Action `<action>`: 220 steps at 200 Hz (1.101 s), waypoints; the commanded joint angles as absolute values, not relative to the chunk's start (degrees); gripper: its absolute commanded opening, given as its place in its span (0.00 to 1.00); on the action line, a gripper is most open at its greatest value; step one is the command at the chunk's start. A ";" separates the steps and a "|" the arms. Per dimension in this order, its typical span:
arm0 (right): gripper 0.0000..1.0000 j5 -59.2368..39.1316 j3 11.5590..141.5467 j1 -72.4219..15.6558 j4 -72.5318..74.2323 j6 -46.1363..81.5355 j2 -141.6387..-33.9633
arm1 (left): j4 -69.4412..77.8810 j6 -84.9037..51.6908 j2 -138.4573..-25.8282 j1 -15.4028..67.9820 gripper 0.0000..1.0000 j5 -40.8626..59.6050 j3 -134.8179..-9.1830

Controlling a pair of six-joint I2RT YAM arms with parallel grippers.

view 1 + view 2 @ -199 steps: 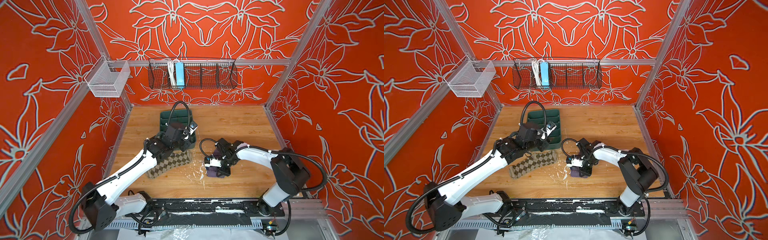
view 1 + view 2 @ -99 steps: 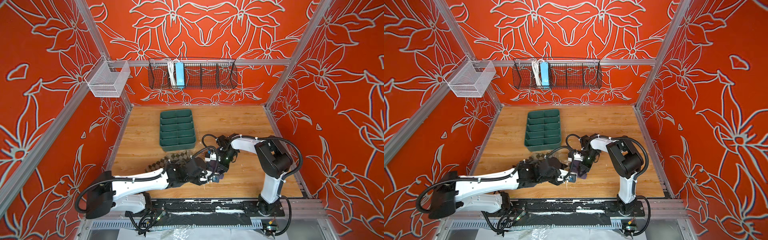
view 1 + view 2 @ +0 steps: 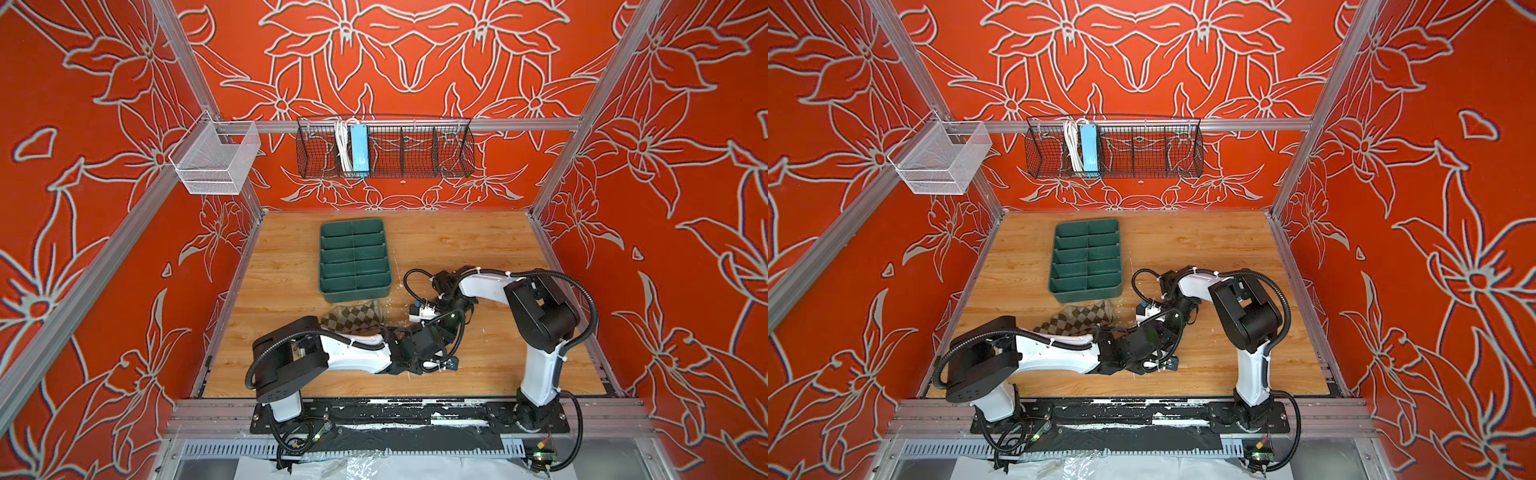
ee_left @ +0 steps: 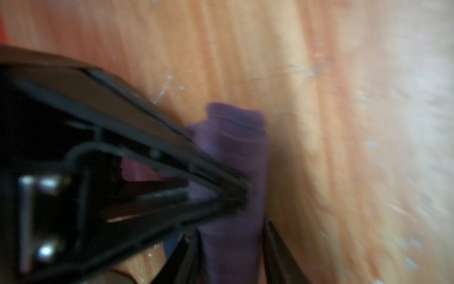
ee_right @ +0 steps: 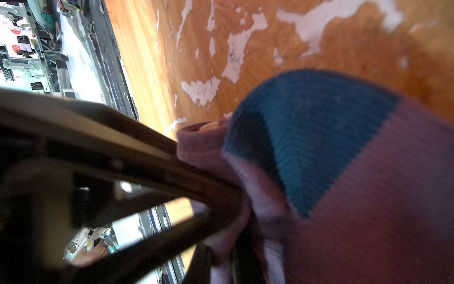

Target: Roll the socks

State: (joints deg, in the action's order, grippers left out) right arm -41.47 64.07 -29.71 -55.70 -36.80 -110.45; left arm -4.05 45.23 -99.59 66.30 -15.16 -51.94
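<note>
No legible text, labels, numbers or signs

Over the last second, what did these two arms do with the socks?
The left pincer swung away from the green tray toward the front and middle, and is now at the purple sock. The right pincer stayed shut on that sock. The argyle sock and green tray stayed put.
</note>
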 commanded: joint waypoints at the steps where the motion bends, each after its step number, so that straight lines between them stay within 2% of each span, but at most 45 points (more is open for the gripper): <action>1: 0.00 -36.63 61.99 -29.85 -54.14 -37.48 -112.86 | -4.77 42.03 -103.05 65.66 0.30 -16.06 -52.80; 22: 0.00 -36.74 61.16 -29.72 -52.84 -37.20 -111.21 | -7.38 40.37 -103.52 65.33 0.09 -15.39 -53.04; 35: 0.00 -36.26 60.29 -29.38 -51.48 -36.96 -109.07 | -9.00 39.93 -103.41 65.30 0.00 -15.08 -52.91; 46: 0.00 -34.87 59.03 -29.03 -49.53 -36.33 -105.82 | -10.13 39.58 -103.53 65.24 0.00 -14.96 -52.99; 53: 0.09 -33.50 58.21 -28.72 -48.13 -35.79 -103.11 | -10.96 39.39 -103.52 65.22 0.00 -14.78 -53.19; 55: 0.15 -32.96 57.97 -28.60 -47.88 -35.56 -102.35 | -11.16 39.31 -103.55 65.21 0.00 -14.70 -53.20; 62: 0.22 -31.82 57.15 -28.27 -46.47 -34.84 -99.40 | -11.82 38.99 -103.64 65.04 0.00 -14.57 -53.38; 84: 0.33 -29.80 55.95 -26.99 -45.77 -33.95 -90.73 | -15.16 37.63 -103.21 64.04 0.00 -13.04 -54.45; 109: 0.36 -25.31 53.42 -24.14 -41.53 -30.22 -81.18 | -16.38 37.53 -102.66 63.30 0.00 -12.00 -54.23; 128: 0.39 -18.08 50.58 -21.53 -35.62 -25.87 -74.53 | -16.70 37.61 -102.22 63.03 0.00 -11.09 -54.24; 148: 0.38 -2.29 48.27 -19.78 -28.44 -17.73 -69.24 | -18.03 37.71 -102.26 63.02 0.00 -10.09 -55.29; 166: 0.33 4.96 49.24 -19.53 -27.75 -12.03 -68.25 | -19.20 37.81 -102.38 63.02 0.00 -8.90 -56.07; 196: 0.17 2.26 57.65 -19.52 -36.98 -2.30 -76.29 | -19.76 37.55 -102.88 63.06 0.00 -8.62 -56.58; 208: 0.08 -3.57 61.17 -19.52 -41.06 -0.98 -81.81 | -20.04 37.49 -103.00 63.04 0.00 -8.35 -56.73; 220: 0.06 -9.90 63.02 -19.72 -42.55 -0.59 -86.81 | -20.38 37.27 -102.97 63.02 0.00 -8.19 -56.95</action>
State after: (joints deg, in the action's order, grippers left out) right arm -2.07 58.92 -19.55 -35.79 -7.77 -78.83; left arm -13.30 37.87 -101.27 63.33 -10.63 -57.39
